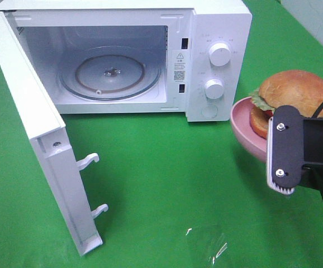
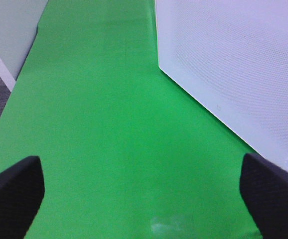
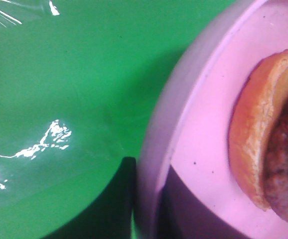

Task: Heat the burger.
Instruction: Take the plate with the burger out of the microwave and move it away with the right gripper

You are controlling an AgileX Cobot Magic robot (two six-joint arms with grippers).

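The burger [image 1: 289, 92] has a golden-brown bun, green lettuce and a dark patty. It sits on a pink plate [image 1: 243, 125] to the right of the microwave [image 1: 217, 61]. My right gripper [image 1: 284, 153] is shut on the plate's near rim. The right wrist view shows the plate's rim [image 3: 184, 114] between the dark fingers [image 3: 126, 199], and the burger's bottom bun and patty [image 3: 256, 149]. The plate looks tilted and a little above the green cloth. My left gripper [image 2: 144, 199] is open and empty over the cloth. It is out of the exterior view.
The microwave's door [image 1: 38, 139] stands wide open to the left, with latch hooks on its inner edge. The glass turntable [image 1: 110, 75] inside is bare. A crumpled clear film [image 1: 206, 245] lies on the cloth near the front. The white door panel [image 2: 233, 64] stands close beside my left gripper.
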